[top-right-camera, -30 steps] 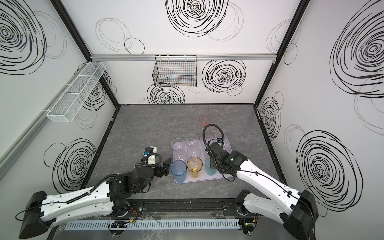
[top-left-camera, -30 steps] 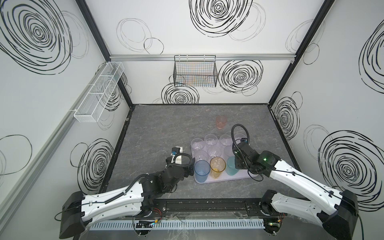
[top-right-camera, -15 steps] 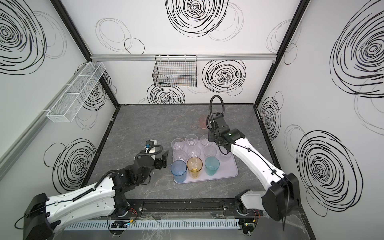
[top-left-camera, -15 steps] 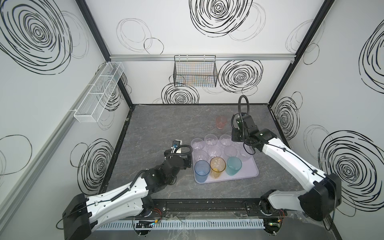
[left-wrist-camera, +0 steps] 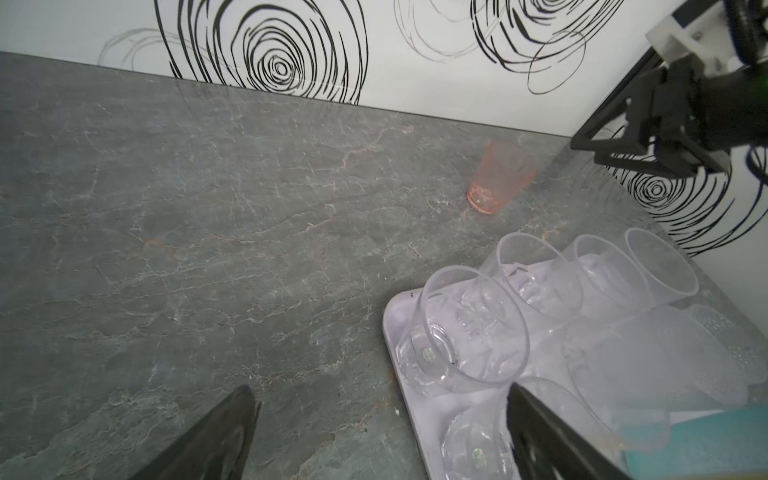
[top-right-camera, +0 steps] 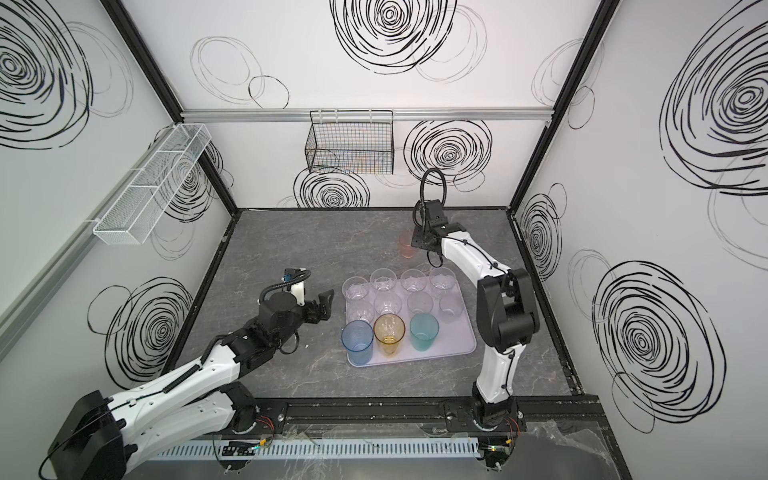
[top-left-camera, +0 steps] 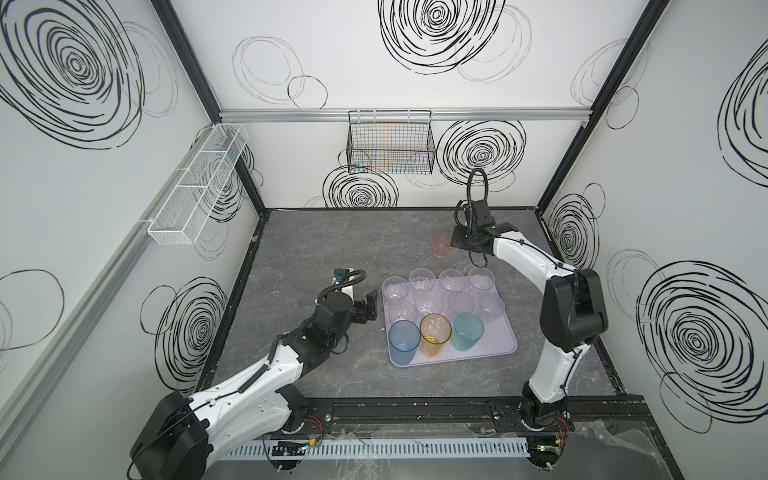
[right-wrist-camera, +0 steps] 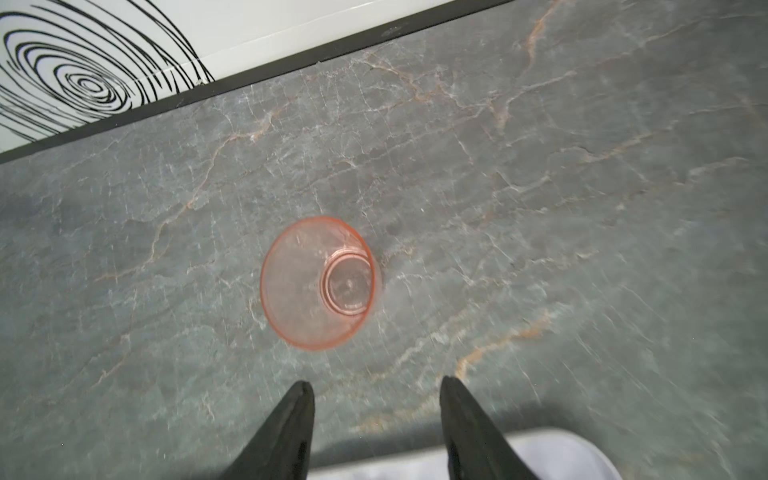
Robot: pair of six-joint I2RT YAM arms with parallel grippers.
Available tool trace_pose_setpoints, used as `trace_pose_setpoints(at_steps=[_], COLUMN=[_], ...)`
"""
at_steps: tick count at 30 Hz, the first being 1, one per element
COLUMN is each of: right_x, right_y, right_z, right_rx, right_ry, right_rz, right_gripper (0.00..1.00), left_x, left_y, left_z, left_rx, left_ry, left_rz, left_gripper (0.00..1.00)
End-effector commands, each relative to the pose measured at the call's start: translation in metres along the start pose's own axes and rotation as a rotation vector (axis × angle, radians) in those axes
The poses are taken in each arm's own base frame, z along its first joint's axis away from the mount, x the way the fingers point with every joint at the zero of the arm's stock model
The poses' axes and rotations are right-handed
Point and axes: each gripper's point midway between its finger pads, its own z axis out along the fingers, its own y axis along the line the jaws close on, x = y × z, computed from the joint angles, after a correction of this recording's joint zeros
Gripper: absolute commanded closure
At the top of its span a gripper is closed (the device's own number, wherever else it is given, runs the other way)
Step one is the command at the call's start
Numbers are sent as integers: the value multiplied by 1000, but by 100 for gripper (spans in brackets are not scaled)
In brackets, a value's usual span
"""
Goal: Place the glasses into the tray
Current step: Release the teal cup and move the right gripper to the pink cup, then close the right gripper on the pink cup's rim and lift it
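1. Pink glass (top-left-camera: 441,244): you have it upright on the table (top-left-camera: 324,249), off the tray (top-left-camera: 494,347), beyond the tray's far edge and well apart from the other glasses.
2. Tray load: eight clear glasses (top-left-camera: 422,280) in two rows of four. In front of them stand the blue glass (top-left-camera: 404,343), amber glass (top-left-camera: 435,334) and teal glass (top-left-camera: 468,331). All are upright and closely packed, and the tray's near right corner is bare.
3. Fixtures: a black wire basket (top-left-camera: 390,143) hangs on the back wall rail and a white mesh basket (top-left-camera: 199,183) on the left wall, both well above the table.
4. Surface and room: the table is dark grey and stone-veined, and the white walls (top-left-camera: 415,83) carry black scribbled rings.
5. Right gripper (right-wrist-camera: 376,388): your right arm (top-left-camera: 528,257) stretches back past the tray with the wrist tipped down. The gripper hovers just beside the pink glass with its fingers parted and empty. Bare table lies between the tips and the glass.
6. Left gripper (top-left-camera: 370,305): your left arm (top-left-camera: 257,374) lies low, with the gripper just beside the tray's left edge. Its fingers are spread wide and hold nothing.
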Motion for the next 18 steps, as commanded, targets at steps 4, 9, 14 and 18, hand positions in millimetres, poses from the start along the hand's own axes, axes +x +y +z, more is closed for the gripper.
trace_pose_setpoints(at_steps=[4,9,14,18], right_x=[13,12,12,5], right_y=[-1,-4,-11,-9], right_z=[42,65,70,58], right_rx=[24,26,24,17], right_ry=[94,106,120,96], right_rz=[15,11,26,25], right_gripper=[53,62,71,80], left_x=[-4,-2,1,3], left_y=[-2,-2,-2,-2], left_z=[6,12,15,16], left_rx=[38,46,44,43], left_ry=[-30,-16,1,6], left_rz=[-35,-46,-47,-47], left_gripper=[4,4,3,3])
